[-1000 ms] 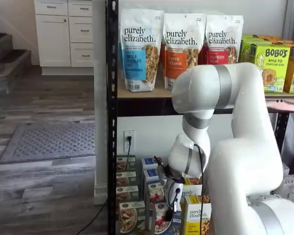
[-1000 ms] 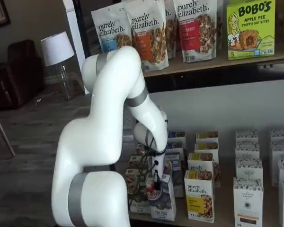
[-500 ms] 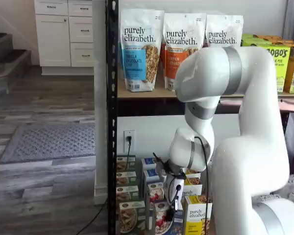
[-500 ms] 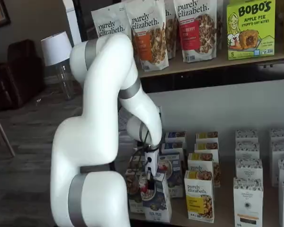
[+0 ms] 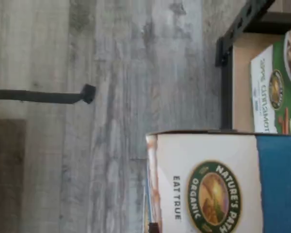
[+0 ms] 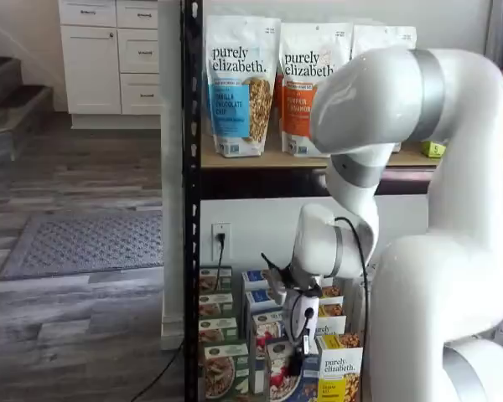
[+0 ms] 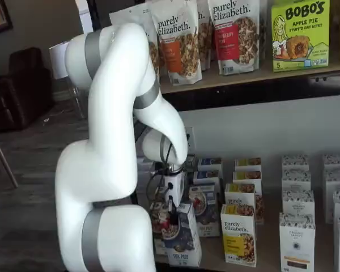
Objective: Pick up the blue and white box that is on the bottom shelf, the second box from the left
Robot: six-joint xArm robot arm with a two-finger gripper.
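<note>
The blue and white box (image 7: 182, 237) hangs tilted in front of the bottom shelf (image 7: 214, 263), drawn out of its row, with my gripper (image 7: 171, 208) holding its top edge. In a shelf view the same box (image 6: 278, 382) shows at the picture's lower edge under my gripper (image 6: 296, 358). The wrist view looks onto the box's top flap (image 5: 208, 179), white with a round green logo and a blue side. It hangs over grey floorboards, just outside the rack's black post (image 5: 226, 73). More blue and white boxes (image 6: 256, 298) stand in the row behind.
Green-trimmed boxes (image 6: 217, 367) stand left of the row, yellow "purely elizabeth" boxes (image 7: 238, 234) right of it, white boxes (image 7: 297, 237) farther right. Granola bags (image 6: 240, 84) and Bobo's boxes fill the tan upper tier. A black post (image 6: 191, 201) bounds the rack's left side. A black cable (image 5: 39, 96) crosses the floor.
The arm has swung outward from the rack, carrying the blue and white box away from its row and a little up. The grip has stayed the same.
</note>
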